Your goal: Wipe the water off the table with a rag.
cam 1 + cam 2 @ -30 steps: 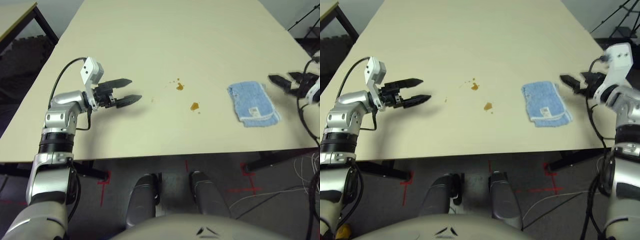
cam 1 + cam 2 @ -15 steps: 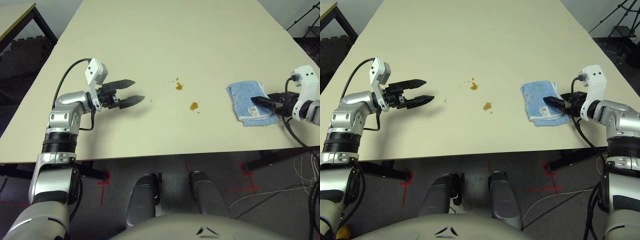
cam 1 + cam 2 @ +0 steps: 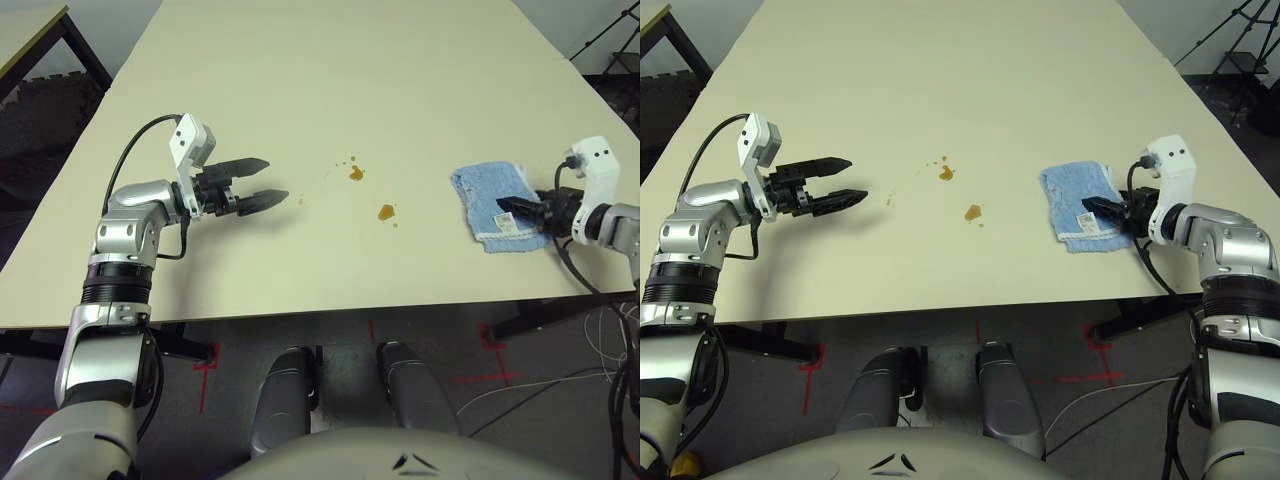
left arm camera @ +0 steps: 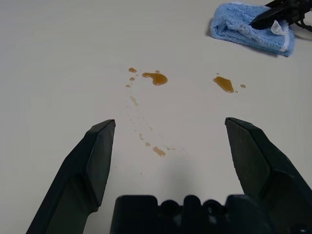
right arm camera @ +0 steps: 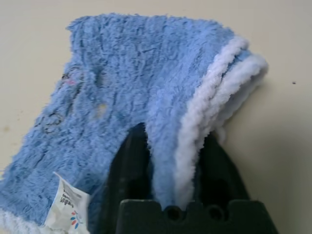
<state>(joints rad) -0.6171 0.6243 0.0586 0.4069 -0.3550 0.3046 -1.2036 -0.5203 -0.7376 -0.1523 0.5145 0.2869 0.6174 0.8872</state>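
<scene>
- Right gripper [image 3: 1102, 211] had come in from the tabletop's right edge within the last second and was now closing on a fold of the rag [image 3: 1078, 205]; grasp not yet made, wiping not yet begun.
- Rag lay near the right edge; water [image 3: 387, 212] sat mid-tabletop, well apart from it.
- Left gripper [image 3: 263, 183] hung released, holding nothing, left of the water, barely shifted.
- Right wrist view showed the white stitched hem between the fingers [image 5: 131, 161]; left wrist view revealed faint extra specks trailing toward that gripper.
</scene>
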